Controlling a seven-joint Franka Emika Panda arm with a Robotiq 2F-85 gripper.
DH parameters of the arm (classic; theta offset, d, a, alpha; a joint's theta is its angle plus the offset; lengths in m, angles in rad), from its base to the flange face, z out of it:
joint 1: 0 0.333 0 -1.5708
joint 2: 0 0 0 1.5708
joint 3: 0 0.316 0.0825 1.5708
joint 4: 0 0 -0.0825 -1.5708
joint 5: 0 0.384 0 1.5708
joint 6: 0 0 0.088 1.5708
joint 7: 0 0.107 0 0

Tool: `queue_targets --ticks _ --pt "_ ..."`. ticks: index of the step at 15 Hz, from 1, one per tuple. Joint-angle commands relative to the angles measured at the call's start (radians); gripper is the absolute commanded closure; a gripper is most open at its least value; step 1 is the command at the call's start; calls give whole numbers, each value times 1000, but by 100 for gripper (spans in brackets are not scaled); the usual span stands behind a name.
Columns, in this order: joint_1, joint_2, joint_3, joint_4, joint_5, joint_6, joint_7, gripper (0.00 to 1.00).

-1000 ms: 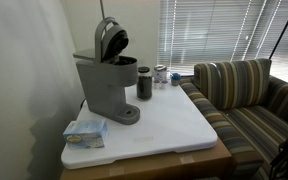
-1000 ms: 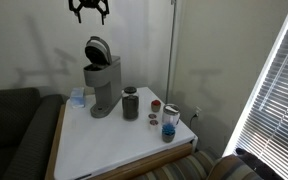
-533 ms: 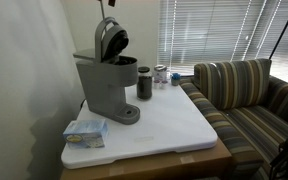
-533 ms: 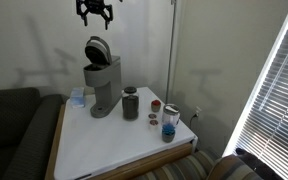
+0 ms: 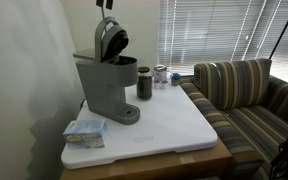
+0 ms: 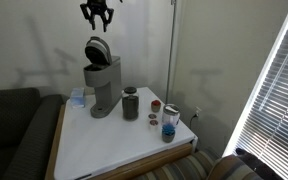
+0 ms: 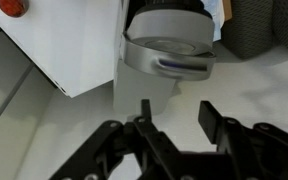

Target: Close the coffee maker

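The grey coffee maker stands on the white table at its far side, also seen in an exterior view. Its rounded dark-lined lid is raised and open. My gripper hangs in the air just above the lid, apart from it, fingers spread and empty. In an exterior view only its lower part shows at the top edge. The wrist view looks down past the open fingers onto the lid and its handle.
A small dark jar stands beside the coffee maker. Small jars stand further along the white table. A blue packet lies by the machine's base. A striped sofa adjoins the table; a wall lies behind.
My gripper has moved sideways and slightly down, staying above the open lid. The lid and the table items have not moved.
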Motion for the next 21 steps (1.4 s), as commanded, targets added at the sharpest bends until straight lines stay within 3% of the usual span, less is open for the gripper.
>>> queue_targets --ticks 1,2,3,6,12,13,15,21 --pt "-12 34 14 75 9 -50 -50 76" --pt "-12 34 17 80 11 -53 -67 84" --pt "-1 3 2 19 2 -14 -27 65" --pt "-1 5 4 31 3 -24 -42 83" --pt "-1 10 4 37 3 -25 -46 83" --pt "-1 12 4 39 3 -25 -46 96" --pt "-5 25 9 51 8 -26 -59 100" --pt "1 67 9 83 5 -73 -52 100"
